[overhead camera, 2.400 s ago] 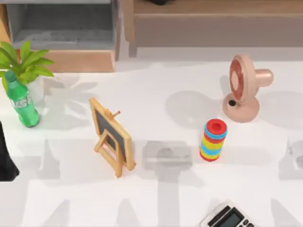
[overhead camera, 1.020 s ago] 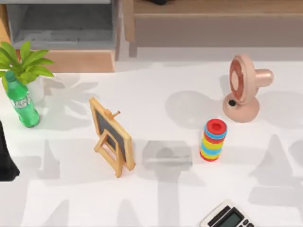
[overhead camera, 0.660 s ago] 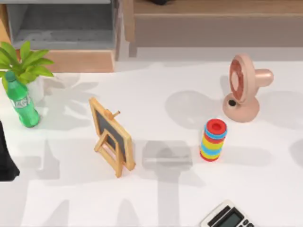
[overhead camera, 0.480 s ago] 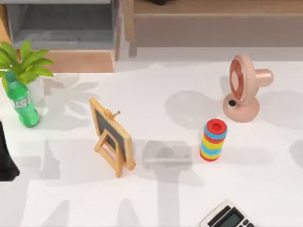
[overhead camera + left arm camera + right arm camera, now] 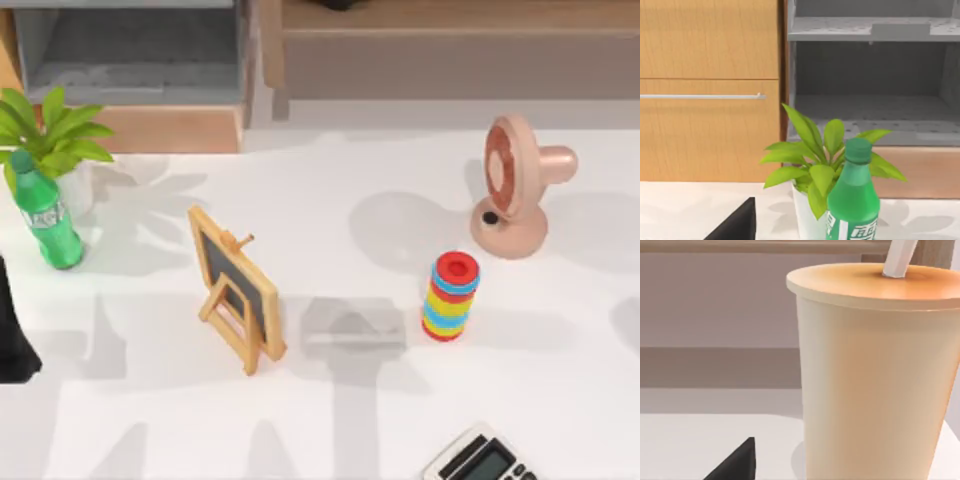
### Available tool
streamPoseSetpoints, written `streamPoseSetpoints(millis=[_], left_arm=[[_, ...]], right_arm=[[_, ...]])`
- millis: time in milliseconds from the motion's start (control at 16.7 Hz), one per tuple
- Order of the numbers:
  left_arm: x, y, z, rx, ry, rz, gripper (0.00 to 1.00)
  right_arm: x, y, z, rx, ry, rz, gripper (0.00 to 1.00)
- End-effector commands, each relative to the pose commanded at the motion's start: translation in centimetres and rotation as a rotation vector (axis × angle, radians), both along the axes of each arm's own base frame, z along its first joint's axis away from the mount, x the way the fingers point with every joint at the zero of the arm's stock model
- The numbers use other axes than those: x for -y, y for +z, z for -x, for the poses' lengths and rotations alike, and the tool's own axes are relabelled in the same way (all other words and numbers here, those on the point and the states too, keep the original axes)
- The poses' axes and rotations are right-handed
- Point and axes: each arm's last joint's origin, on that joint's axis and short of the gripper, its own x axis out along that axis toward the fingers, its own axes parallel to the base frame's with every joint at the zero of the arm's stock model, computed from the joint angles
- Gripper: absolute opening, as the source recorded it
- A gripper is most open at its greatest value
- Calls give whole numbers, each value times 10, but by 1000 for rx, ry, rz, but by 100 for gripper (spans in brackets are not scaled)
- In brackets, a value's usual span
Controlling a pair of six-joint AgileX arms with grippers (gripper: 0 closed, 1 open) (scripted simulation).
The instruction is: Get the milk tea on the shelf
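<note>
Handling: the milk tea (image 5: 875, 380) looks like a thin-walled, lidded paper cup with a straw (image 5: 897, 257) through the lid. I judge it light but top-heavy with liquid, smooth-sided, and easy to dent or tip.
Grip point: the mid-wall, below the lid's rim and well clear of the straw, looks best. A squeeze from both sides should be only firm enough to stop slipping, and the cup should stay upright throughout.
Cup location: in the right wrist view it stands upright on the white table (image 5: 330, 420), close in front of the right gripper (image 5: 737, 462), with a board of the shelf (image 5: 450, 50) behind it.
Right gripper state: wide or narrow, I cannot tell; nothing shows it holding the cup.
Left arm: the left arm (image 5: 12, 335) sits parked at the table's left edge, near the green bottle (image 5: 45, 220) and the plant (image 5: 50, 135).
Change: the shadows at the table's right side have thinned and drawn toward the right edge. The fan (image 5: 520, 185), ring stack (image 5: 450, 295) and easel (image 5: 235, 290) have not moved.
</note>
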Motion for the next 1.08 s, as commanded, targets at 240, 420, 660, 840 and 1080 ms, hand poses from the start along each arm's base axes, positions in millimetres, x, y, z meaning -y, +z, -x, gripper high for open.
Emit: streamPoseSetpoints(millis=[240,420,660,840,1080], left_arm=[[0,0,0,0,0,0,100],[0,0,0,0,0,0,100],[0,0,0,0,0,0,100],[0,0,0,0,0,0,100],[0,0,0,0,0,0,100]], right_arm=[[7,3,-14,7,-7,3,100],[10,3,-40,5,-4,2,100],[4,1,-74,3,-3,3,100],[3,0,-80,3,-3,3,100],[3,0,-80,3,-3,3,85]])
